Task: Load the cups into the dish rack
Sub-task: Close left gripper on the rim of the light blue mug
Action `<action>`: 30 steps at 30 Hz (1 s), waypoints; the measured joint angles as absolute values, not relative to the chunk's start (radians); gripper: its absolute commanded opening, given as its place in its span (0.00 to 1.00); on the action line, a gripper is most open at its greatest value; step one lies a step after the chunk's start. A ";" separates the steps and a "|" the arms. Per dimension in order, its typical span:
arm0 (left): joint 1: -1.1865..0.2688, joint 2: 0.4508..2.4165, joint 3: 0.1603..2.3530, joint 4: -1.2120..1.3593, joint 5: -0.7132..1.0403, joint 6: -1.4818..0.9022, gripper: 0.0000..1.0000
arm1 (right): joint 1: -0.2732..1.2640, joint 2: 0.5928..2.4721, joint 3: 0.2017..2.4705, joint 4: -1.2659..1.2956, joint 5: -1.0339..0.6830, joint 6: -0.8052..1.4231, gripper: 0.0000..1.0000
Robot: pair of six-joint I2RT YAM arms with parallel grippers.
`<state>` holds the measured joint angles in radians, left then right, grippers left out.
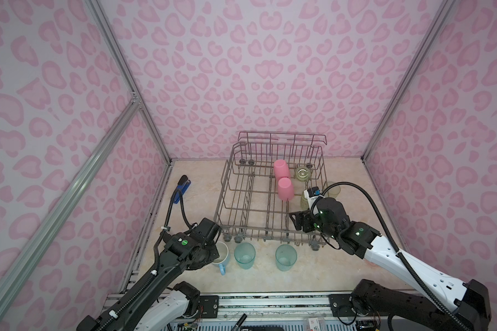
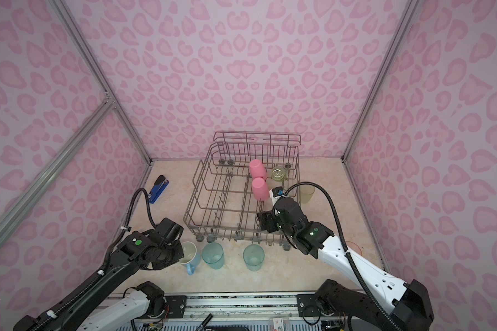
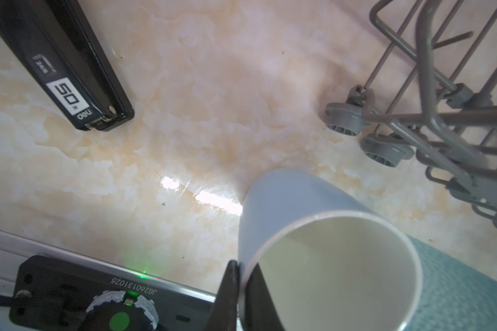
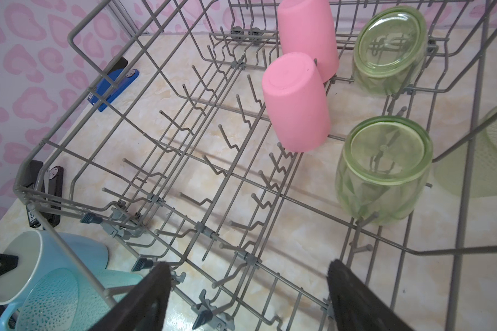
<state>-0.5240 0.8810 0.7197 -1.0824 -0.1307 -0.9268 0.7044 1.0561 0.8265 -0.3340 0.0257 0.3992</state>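
The grey wire dish rack [image 1: 224, 183] [image 2: 194, 183] stands mid-table. Inside it two pink cups [image 1: 281, 169] [image 4: 296, 106] and two yellow-green cups [image 4: 390, 48] [image 4: 383, 169] rest upside down. In front of the rack stand the light-blue mug [image 1: 223, 253] [image 3: 299, 206] and two teal tumblers [image 1: 244, 255] [image 1: 286, 256]. My left gripper [image 3: 243, 268] is shut on the mug's rim, one finger inside and one outside. Over the rack's front right part my right gripper [image 4: 247, 266] [image 1: 296, 219] hangs open and holds nothing.
Outside the rack's right wall stands another yellow-green tumbler [image 1: 333, 189]. A salmon tumbler [image 2: 355, 246] peeks out behind my right arm. A blue stapler [image 1: 182, 187] lies at the far left. A black stapler [image 3: 69, 71] lies near the mug. Pink walls enclose the table.
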 measured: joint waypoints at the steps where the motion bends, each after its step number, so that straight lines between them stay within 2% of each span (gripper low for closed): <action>1: -0.525 0.878 0.717 -1.081 -0.131 -0.931 0.10 | 0.704 1.058 0.826 -0.334 0.026 0.399 0.85; 4: -0.525 0.873 0.714 -1.078 -0.131 -0.935 0.14 | 0.704 1.061 0.826 -0.330 0.025 0.399 0.85; 9: -0.528 0.879 0.714 -1.068 -0.128 -0.940 0.27 | 0.705 1.069 0.828 -0.320 0.025 0.400 0.85; 12: -0.530 0.892 0.714 -1.065 -0.127 -0.940 0.30 | 0.705 1.071 0.828 -0.320 0.025 0.400 0.85; 17: -0.530 0.918 0.720 -1.046 -0.131 -0.936 0.30 | 0.705 1.066 0.828 -0.319 0.026 0.407 0.85; 30: -0.534 0.979 0.709 -1.018 -0.131 -0.921 0.15 | 0.705 1.064 0.819 -0.312 0.026 0.411 0.85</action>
<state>-0.5343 0.9787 0.7090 -1.0180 -0.1314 -0.9211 0.7048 1.0641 0.8188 -0.3119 0.0257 0.4114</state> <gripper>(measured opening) 0.162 0.849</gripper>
